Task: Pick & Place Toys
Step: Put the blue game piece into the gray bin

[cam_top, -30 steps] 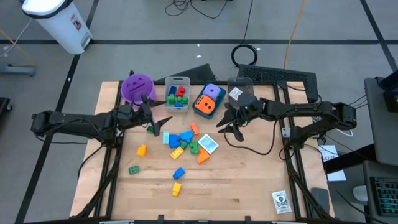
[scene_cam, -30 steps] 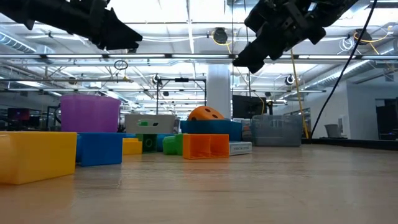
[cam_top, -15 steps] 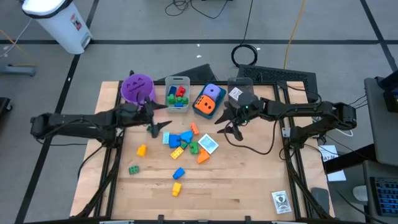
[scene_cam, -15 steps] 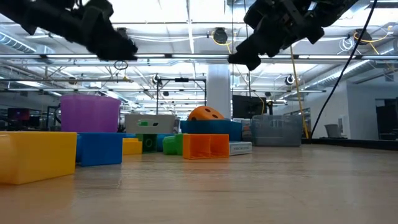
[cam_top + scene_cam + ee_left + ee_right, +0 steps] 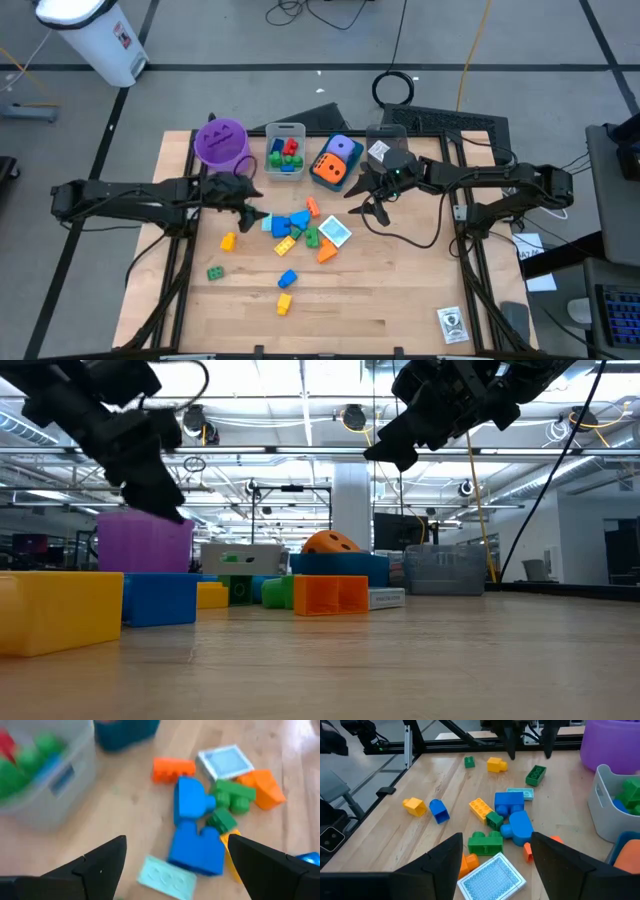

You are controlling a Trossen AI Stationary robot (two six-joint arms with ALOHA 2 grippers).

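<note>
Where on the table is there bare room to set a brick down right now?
Free wood: the near right stretch between the yellow brick and the printed card, and the near left corner below the green brick. Crowded: the brick pile at the centre and the far edge, lined by the purple cup, clear bin and blue bin.

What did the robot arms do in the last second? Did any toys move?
The left end effector swung from beside the purple cup toward the brick pile and dropped lower, open and empty. The right end effector opened wider, hardly moving. No toys or bins shifted.
</note>
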